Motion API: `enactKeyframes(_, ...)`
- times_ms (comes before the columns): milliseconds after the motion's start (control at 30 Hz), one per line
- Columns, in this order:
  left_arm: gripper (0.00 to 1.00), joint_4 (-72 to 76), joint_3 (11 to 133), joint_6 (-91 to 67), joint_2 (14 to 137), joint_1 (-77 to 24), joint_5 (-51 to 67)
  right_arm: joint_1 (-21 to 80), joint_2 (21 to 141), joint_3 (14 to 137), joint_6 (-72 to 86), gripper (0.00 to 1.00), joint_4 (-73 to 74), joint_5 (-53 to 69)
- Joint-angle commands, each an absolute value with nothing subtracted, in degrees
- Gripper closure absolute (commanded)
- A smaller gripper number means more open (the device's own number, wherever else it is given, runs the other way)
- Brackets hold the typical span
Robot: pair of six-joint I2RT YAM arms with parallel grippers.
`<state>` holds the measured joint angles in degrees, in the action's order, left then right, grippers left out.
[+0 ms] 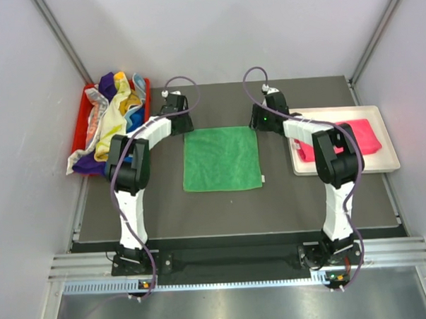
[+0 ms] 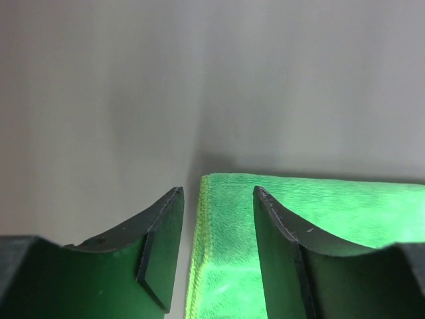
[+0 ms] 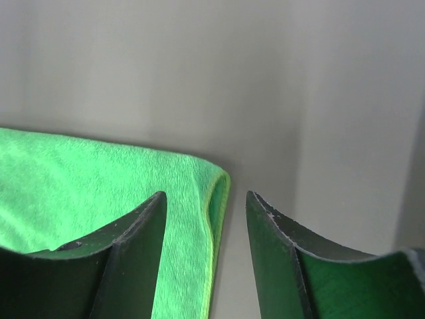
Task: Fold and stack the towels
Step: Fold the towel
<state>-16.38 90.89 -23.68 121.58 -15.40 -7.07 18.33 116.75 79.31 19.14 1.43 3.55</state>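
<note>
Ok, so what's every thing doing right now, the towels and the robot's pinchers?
Green square towel: spread flat on the dark table.
Bright pink towel: folded, lying in the white flat tray.
Heap of coloured towels: crumpled, piled in the red plastic bin.
Left gripper: open, at the green towel's far left corner, holding nothing.
Right gripper: open, at its far right corner, holding nothing.

Both arms reach over the bench toward its far edge, elbows raised, left gripper (image 2: 218, 194) and right gripper (image 3: 206, 197) angled down, jaws parted.
</note>
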Motion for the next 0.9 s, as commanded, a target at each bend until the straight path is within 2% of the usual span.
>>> enactKeyframes(0, 0.49, -18.1, 93.6, -22.33, 123.92, -15.12, -6.77, 19.25, 119.35, 83.32, 17.4, 0.49, 3.95, 3.25)
enactKeyframes(267, 0.51, -17.58, 93.96, -22.15, 126.3, -15.12, -6.42, 19.34, 122.69, 85.69, 16.35, 0.5, 6.59, 1.5)
enactKeyframes(400, 0.53, -17.49, 93.6, -22.59, 126.56, -15.2, -5.89, 19.69, 122.96, 86.13, 16.26, 0.56, 6.59, 0.97)
enactKeyframes(767, 0.58, -16.44, 92.2, -23.03, 126.39, -15.21, -5.19, 21.45, 124.28, 88.33, 15.03, 0.63, 7.38, -1.32)
enactKeyframes(867, 0.61, -15.91, 92.02, -22.94, 126.47, -15.29, -5.01, 21.45, 124.37, 88.33, 14.85, 0.67, 7.21, -1.58)
